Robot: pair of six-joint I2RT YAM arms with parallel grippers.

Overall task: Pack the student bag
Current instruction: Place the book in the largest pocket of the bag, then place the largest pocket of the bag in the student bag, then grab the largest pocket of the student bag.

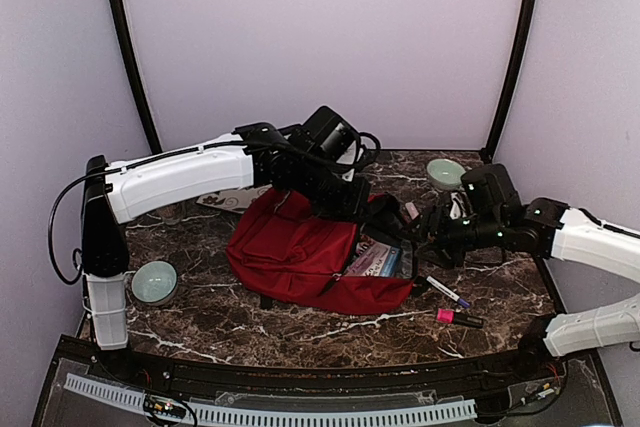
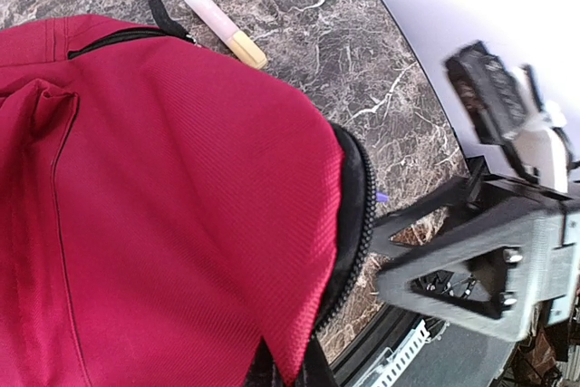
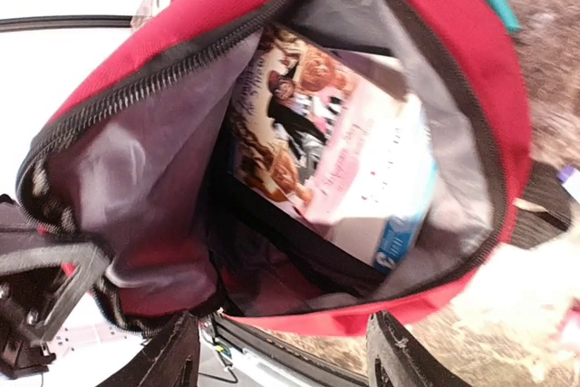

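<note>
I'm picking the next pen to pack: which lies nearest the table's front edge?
The pink highlighter; the purple-capped marker lies just behind it.

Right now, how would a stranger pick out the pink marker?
Find the red backpack on the marble table. Two markers lie right of its open end. The pink marker is nearer the front edge, pink with a black end; the white marker has a purple cap.

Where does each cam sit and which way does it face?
Top external: above, behind the bases, facing down at the table; left hand, right hand show.
Left wrist: over the student bag, facing its red outside; one finger shows.
Right wrist: at the bag's mouth, facing a book inside; right hand shows.
All share the bag.
</note>
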